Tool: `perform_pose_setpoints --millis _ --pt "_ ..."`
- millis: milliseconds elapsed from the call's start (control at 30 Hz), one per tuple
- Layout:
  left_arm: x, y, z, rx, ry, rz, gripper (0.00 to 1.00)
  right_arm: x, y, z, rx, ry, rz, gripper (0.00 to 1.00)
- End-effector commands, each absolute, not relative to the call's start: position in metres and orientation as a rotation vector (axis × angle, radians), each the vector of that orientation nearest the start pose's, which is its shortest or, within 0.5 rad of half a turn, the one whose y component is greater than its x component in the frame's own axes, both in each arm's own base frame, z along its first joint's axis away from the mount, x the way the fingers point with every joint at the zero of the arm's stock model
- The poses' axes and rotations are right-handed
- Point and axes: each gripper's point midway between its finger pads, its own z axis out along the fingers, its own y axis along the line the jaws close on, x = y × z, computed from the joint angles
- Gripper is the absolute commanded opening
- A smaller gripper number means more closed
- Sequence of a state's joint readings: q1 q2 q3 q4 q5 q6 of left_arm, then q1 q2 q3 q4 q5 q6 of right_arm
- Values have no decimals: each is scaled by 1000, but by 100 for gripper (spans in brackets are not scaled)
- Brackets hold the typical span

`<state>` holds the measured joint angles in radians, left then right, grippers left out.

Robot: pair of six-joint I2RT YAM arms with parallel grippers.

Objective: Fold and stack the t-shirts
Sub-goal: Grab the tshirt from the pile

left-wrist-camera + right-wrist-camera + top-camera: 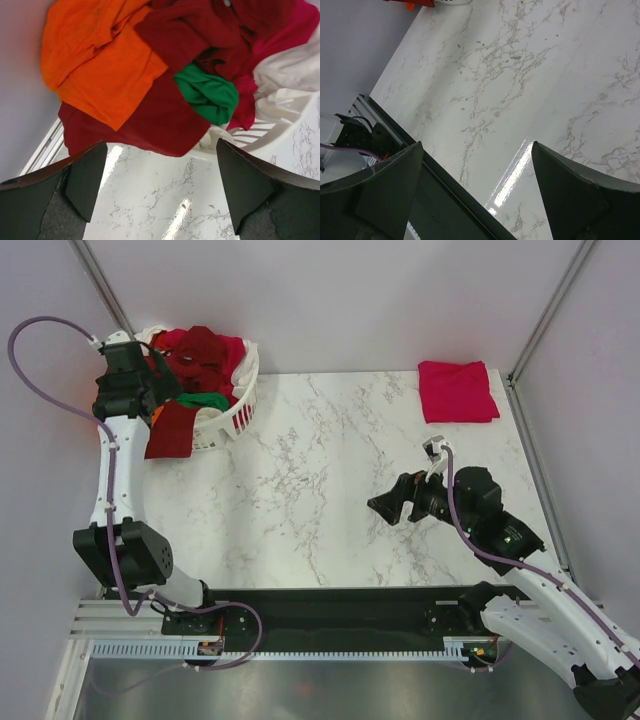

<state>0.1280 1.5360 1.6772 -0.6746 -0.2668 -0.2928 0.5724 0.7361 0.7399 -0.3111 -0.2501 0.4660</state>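
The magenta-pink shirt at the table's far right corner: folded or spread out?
Folded: the magenta-pink shirt lies as a compact square, no sleeves showing.

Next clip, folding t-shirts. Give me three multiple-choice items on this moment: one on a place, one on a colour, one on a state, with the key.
1. Where on the table does the folded pink t-shirt lie?
A. near edge
B. middle
C. far right corner

2. What colour is the bunched shirt at the basket rim?
A. blue
B. green
C. yellow

3. How is the left pincer?
A. open, empty
B. shut on a shirt
C. shut, empty

Key:
1 C, it lies alone by the far right edge.
2 B, the left wrist view shows it plainly green.
3 A, its jaws stand wide apart with nothing between them.
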Motion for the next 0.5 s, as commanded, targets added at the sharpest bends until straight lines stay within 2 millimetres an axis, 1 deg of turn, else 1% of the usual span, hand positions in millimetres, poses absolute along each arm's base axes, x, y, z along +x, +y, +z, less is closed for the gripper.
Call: perform_pose_setpoints --millis 0,33,67,100,133,167,300,333,400,433,467 --pt "421 98 306 -712 2001 30 97 198 204 256 -358 1945 920 98" --pt "421 101 302 -738 1998 13 96 197 203 252 -368 1957 907 98" --pt "420 102 291 -747 2018 -18 96 199 200 253 -364 1959 878 98" --pt "419 112 293 -770 1991 -21 95 198 197 247 -360 1982 861 98" --pt "418 114 290 -783 1988 -33 92 197 196 246 -354 1985 862 98" --pt "417 118 284 -799 1993 -41 92 195 197 244 -359 1988 875 98" --pt "422 127 270 -843 1998 -70 90 197 197 238 -353 2011 861 98" --pt "425 130 263 -860 2007 -71 89 198 196 235 -352 2021 850 98" --pt "429 130 258 -859 2018 -80 87 199 195 233 -347 2026 839 98" --pt "431 132 252 -862 2030 -74 86 199 194 232 -344 2028 834 98" --pt "432 133 251 -863 2030 -73 86 199 193 229 -343 2034 829 98"
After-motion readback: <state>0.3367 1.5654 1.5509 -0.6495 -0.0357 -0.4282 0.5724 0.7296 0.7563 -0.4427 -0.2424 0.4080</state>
